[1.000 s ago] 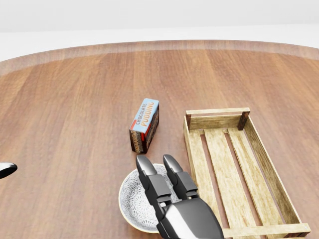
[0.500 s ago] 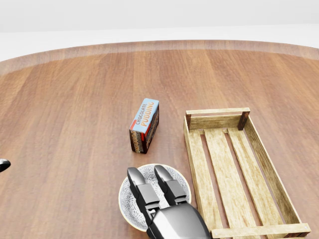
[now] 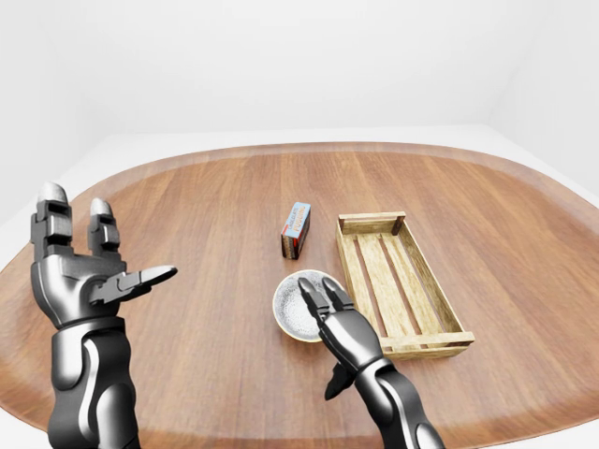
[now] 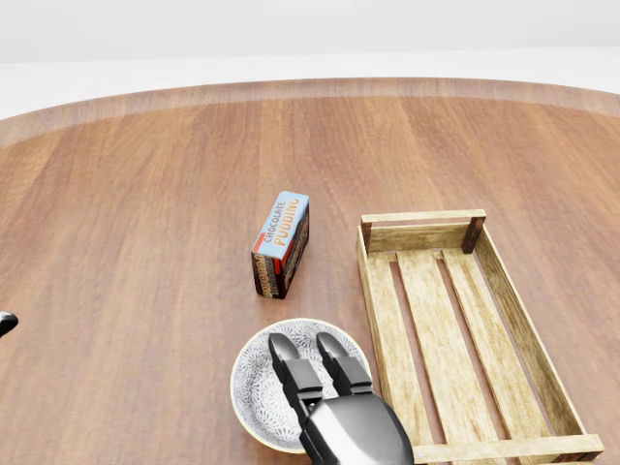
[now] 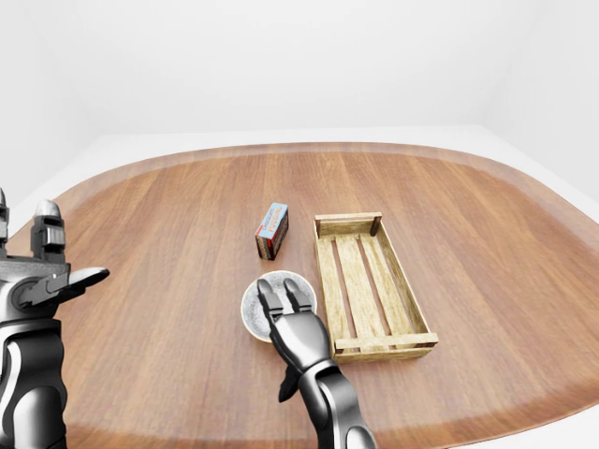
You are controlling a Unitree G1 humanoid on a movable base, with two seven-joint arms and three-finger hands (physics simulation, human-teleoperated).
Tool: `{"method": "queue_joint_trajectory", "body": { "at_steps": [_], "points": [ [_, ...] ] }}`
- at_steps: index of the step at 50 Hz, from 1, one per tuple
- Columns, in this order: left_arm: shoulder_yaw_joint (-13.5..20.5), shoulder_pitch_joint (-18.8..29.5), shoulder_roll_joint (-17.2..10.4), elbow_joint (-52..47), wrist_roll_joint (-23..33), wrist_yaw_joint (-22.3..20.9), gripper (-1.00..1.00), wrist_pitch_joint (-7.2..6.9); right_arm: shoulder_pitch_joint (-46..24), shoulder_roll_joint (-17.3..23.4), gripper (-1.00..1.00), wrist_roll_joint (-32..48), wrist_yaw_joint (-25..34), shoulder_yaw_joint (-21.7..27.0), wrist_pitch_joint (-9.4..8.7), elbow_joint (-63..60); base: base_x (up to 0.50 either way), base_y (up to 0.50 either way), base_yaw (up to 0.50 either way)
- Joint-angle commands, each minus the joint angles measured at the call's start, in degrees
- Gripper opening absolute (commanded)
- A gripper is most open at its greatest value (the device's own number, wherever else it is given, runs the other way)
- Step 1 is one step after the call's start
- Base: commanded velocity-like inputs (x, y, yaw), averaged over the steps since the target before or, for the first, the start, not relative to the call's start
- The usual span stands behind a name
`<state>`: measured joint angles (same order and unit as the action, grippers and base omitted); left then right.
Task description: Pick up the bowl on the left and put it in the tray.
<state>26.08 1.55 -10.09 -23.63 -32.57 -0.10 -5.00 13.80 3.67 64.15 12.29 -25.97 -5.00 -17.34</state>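
The grey patterned bowl (image 4: pixel 254 387) sits on the wooden table, just left of the slatted wooden tray (image 4: pixel 423 217), which holds nothing. My right hand (image 4: pixel 306 347) hovers over the right half of the bowl. Its fingers (image 4: pixel 283 351) stretch out over the inside and its thumb hangs apart below, so it is open and grips nothing. It hides part of the bowl's rim. Far off at the left of the left-eye view, my left hand (image 3: pixel 103 245) is raised and open with spread fingers.
A chocolate pudding box (image 4: pixel 282 244) stands on its edge just above the bowl in the head view, left of the tray's top corner. The round table's rim (image 3: pixel 309 150) curves across the top of the views.
My right hand has drawn back toward the bottom of the head view, its fingertips now just inside the bowl's upper rim. The bowl, box and tray have not moved.
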Motion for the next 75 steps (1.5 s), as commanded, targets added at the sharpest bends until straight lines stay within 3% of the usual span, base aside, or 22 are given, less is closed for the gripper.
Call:
{"method": "queue_joint_trajectory", "body": {
  "at_steps": [1, 3, 6, 23, 26, 34, 39, 42, 51, 54, 58, 60, 66, 69, 75],
  "points": [
    [0.30, 0.41, -0.49, -1.05, -0.61, 0.82, 1.00, 0.00, -1.53, -0.72, 1.00, 0.84, 1.77, 2.10, 0.00, 3.83, 0.00, 0.00, 0.00],
    [-0.10, -0.26, 0.30, 0.70, 0.28, -0.61, 1.00, 0.00, -1.87, -0.89, 1.00, 1.48, 2.31, 2.33, 0.00, 4.42, 0.00, 0.00, 0.00],
    [0.62, 0.77, -0.85, -1.15, -1.03, 1.10, 1.00, 0.00, -2.45, -1.32, 1.00, 1.87, 2.78, 2.78, 0.00, 5.10, 0.00, 0.00, 0.00],
    [0.78, 0.84, -0.94, -1.21, -1.21, 1.19, 1.00, 0.00, -3.67, -2.18, 1.00, 2.68, 3.34, 3.40, 0.00, 10.19, 0.00, 0.00, 0.00],
    [0.24, -0.19, 0.15, 0.85, -0.01, -0.53, 1.00, 0.00, -3.70, -2.44, 1.00, 2.92, 3.25, 3.15, 0.00, 10.75, 0.00, 0.00, 0.00],
    [0.08, -0.25, 0.20, 0.85, 0.09, -0.33, 1.00, 0.00, -4.26, -2.72, 1.00, 2.67, 4.09, 3.26, 0.00, 11.74, 0.00, 0.00, 0.00],
    [0.71, 0.77, -0.98, -1.52, -1.28, 1.61, 1.00, 0.00, -4.39, -2.77, 1.00, 4.19, 4.61, 2.56, 0.00, 12.13, 0.00, 0.00, 0.00],
    [0.32, -0.16, 0.06, 0.67, -0.10, -0.23, 1.00, 0.00, -4.92, -2.94, 1.00, 5.09, 5.38, 2.42, 0.00, 12.28, 0.00, 0.00, 0.00],
    [0.40, -0.14, -0.11, 1.01, -0.41, -0.23, 1.00, 0.00, -4.94, -3.03, 1.00, 7.08, 6.30, 2.28, 0.00, 14.33, 0.00, 0.00, 0.00],
    [0.80, 0.82, -1.12, -1.47, -1.52, 1.77, 1.00, 0.00, -5.30, -2.95, 1.00, 8.29, 7.78, 2.44, 0.00, 13.83, 0.00, 0.00, 0.00],
    [0.46, -0.08, -0.10, 0.87, -0.34, -0.26, 1.00, 0.00, -5.98, -3.21, 1.00, 9.12, 8.12, 2.89, 0.00, 14.80, 0.00, 0.00, 0.00],
    [1.09, 0.75, -1.15, -0.94, -1.59, 1.36, 1.00, 0.00, -6.21, -3.29, 1.00, 9.81, 8.39, 2.91, 0.00, 15.78, 0.00, 0.00, 0.00],
    [0.35, 0.11, -0.23, 1.37, -0.31, -0.19, 1.00, 0.00, -7.26, -3.59, 1.00, 11.70, 9.63, 3.63, 0.00, 16.11, 0.00, 0.00, 0.00],
    [0.91, 0.97, -1.30, -0.97, -1.55, 1.67, 1.00, 0.00, -7.42, -3.84, 1.00, 12.27, 10.58, 3.76, 0.00, 15.90, 0.00, 0.00, 0.00],
    [0.23, 0.19, -0.19, 1.30, -0.20, -0.11, 1.00, 0.00, -7.52, -3.99, 1.00, 13.31, 11.45, 4.19, 0.00, 15.33, 0.00, 0.00, 0.00]
  ]
}}
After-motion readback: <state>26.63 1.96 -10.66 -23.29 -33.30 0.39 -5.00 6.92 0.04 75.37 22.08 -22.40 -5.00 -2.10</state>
